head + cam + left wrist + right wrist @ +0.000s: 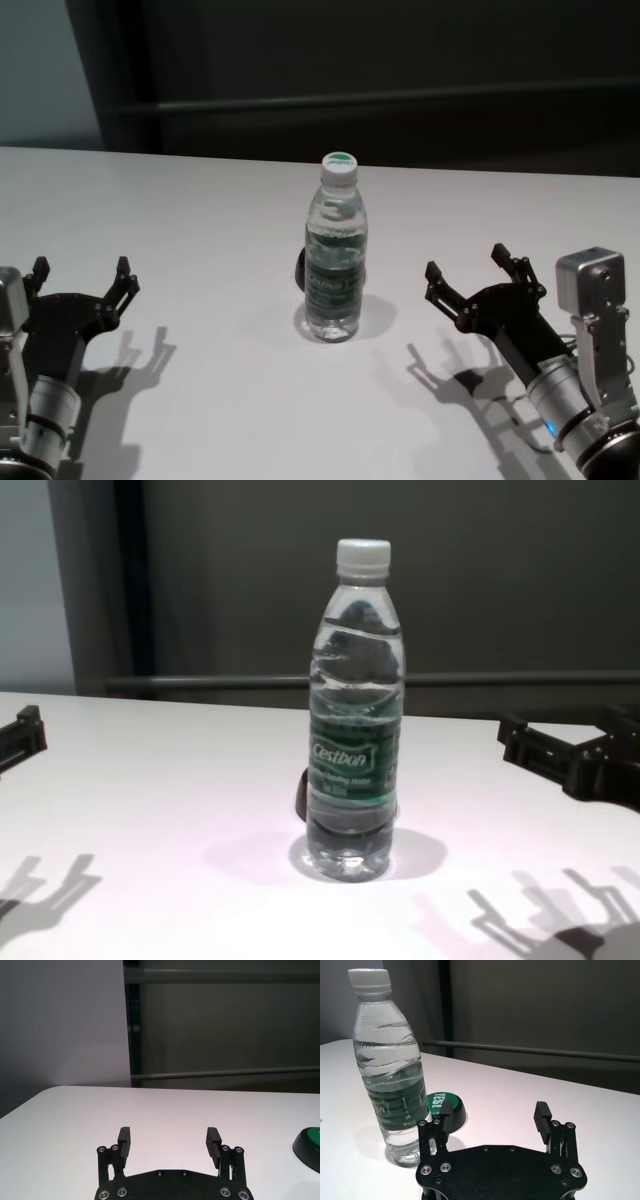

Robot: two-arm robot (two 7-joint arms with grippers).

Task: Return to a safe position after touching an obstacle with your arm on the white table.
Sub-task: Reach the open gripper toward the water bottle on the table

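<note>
The obstacle, a clear water bottle (pixel 336 255) with a white cap and green "Cestbon" label, stands upright in the middle of the white table (pixel 200 220). It also shows in the chest view (pixel 355 705) and the right wrist view (pixel 390 1067). My right gripper (pixel 472 275) is open and empty, to the right of the bottle and apart from it; in its wrist view (pixel 494 1115) the bottle stands just beside one finger. My left gripper (pixel 82 278) is open and empty at the near left, far from the bottle, and shows in its own wrist view (pixel 170 1142).
A small dark round button with a green top (pixel 446 1107) lies just behind the bottle; it also shows in the left wrist view (pixel 309 1142). The table's far edge (pixel 480 168) runs before a dark wall with a horizontal rail.
</note>
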